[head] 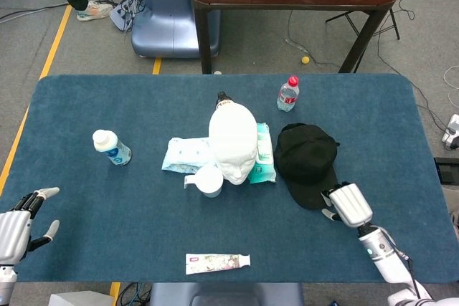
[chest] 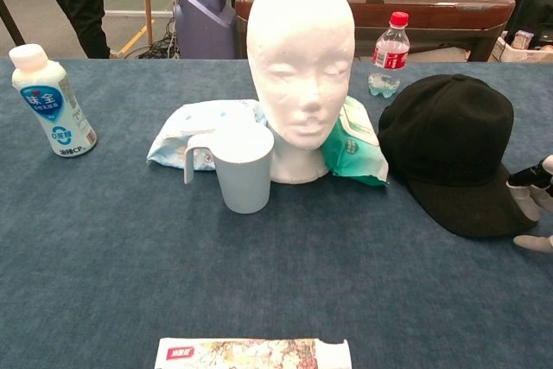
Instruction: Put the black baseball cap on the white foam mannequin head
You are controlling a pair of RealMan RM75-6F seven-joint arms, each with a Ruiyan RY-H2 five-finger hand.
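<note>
Black cap: the black baseball cap (head: 307,163) lies flat on the blue-carpeted table (head: 373,120), crown up, brim pointing toward the robot; in the chest view (chest: 458,149) its brim edge sits right at the right hand's fingertips.
Right hand: the right hand (head: 347,204) is at the brim's near corner — its fingers (chest: 527,189) reach the brim's outer edge, at or just against the fabric; whether they actually touch cannot be told. Nothing is held, and the fingers look loosely spread.
Left hand: the left hand (head: 20,223) hovers at the table's near left corner, fingers apart, holding nothing, well apart from every object.
Mannequin head: the white foam mannequin head (head: 233,141) stands upright at mid-table, face toward the robot, bare on top, beyond the right hand's fingers and to their left, past the cap.
Cup: a pale plastic cup (chest: 242,166) with a handle stands touching or just in front of the mannequin's base.
Wipes: a blue-and-white wipes pack (chest: 203,127) lies to one side of the base, a green wipes pack (chest: 359,149) to the other — the green one between the mannequin and the cap.
Bottles: a water bottle with a red cap (head: 287,94) stands beyond the cap; a white drink bottle (head: 111,147) stands beyond the left hand's fingers.
Tube: a printed tube (head: 217,262) lies flat near the table's near edge, between the two hands.
</note>
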